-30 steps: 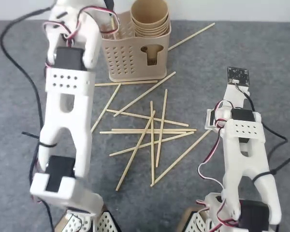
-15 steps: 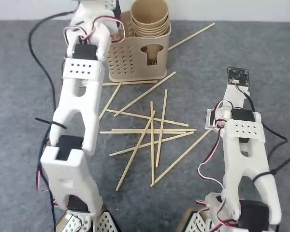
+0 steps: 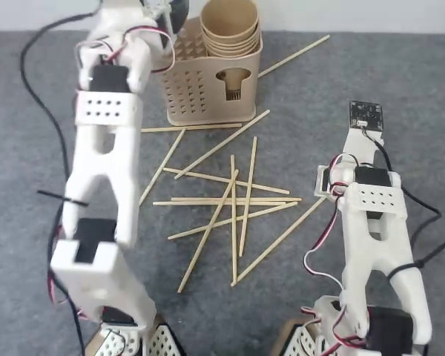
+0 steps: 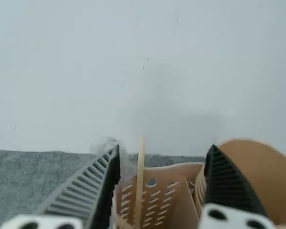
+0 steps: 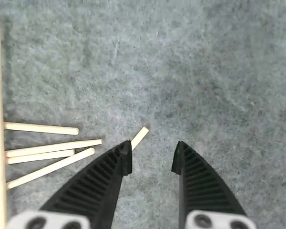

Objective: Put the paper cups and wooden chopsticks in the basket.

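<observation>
— Where are the cups (image 3: 230, 26)?

— Nested in one upright stack inside the basket (image 3: 208, 89), in the compartment nearer the table's right edge. The basket stands at the far edge of the table (image 3: 408, 81), left of the middle.

— And the chopsticks (image 3: 233, 200)?

— Most lie loose in a crossed heap at the middle of the table, in front of the basket. Two more lie just before the basket's near wall, one running along it and one slanting away toward the right edge. A lone chopstick (image 3: 293, 55) lies apart near the far edge, also slanting, with its near end close to the basket's right wall.

— Is anything in the basket besides the cups?

— An upright chopstick (image 4: 140, 181) stands in the other compartment, beside the cups.

— How is the left claw (image 4: 163, 150)?

— It is spread wide, above the basket at the far edge. The upright chopstick rises between its fingers, nearer one than the other, and I cannot tell whether it touches that finger. The claw clamps nothing.

— And the right claw (image 5: 152, 144)?

— It is parted a little and empty, pointing down at the table on the right side of the heap. A chopstick end (image 5: 140, 135) lies just beside one fingertip, and a few more ends lie near it on the heap's side.
</observation>
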Controlling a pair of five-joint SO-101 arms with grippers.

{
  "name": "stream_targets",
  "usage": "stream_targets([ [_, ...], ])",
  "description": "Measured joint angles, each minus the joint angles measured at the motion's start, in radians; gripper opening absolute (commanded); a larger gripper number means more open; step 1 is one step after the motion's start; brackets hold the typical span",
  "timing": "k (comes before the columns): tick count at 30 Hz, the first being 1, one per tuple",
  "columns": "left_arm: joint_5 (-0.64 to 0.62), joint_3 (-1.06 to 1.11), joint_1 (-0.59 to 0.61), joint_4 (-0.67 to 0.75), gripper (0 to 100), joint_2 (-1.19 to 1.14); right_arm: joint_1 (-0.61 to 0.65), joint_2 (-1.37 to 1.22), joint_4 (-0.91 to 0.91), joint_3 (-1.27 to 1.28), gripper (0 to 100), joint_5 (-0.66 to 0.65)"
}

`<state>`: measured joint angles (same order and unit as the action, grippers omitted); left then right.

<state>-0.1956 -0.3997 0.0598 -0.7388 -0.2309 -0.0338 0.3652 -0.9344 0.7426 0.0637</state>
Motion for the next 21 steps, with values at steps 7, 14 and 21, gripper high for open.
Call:
stream_targets([
  [7, 0.008, 0.0, -0.002, -0.408, 28, 0.186, 0.0, 0.0, 0.0, 0.0, 15.5, 0.0],
  [14, 0.049, 0.186, 0.021, -0.698, 27, 0.269, 0.002, 0.023, -0.037, 0.0, 15.7, 0.0],
  [21, 0.121, 0.657, 0.069, -0.42, 23, 0.446, 0.063, 0.299, -0.071, 0.147, 15.9, 0.0],
])
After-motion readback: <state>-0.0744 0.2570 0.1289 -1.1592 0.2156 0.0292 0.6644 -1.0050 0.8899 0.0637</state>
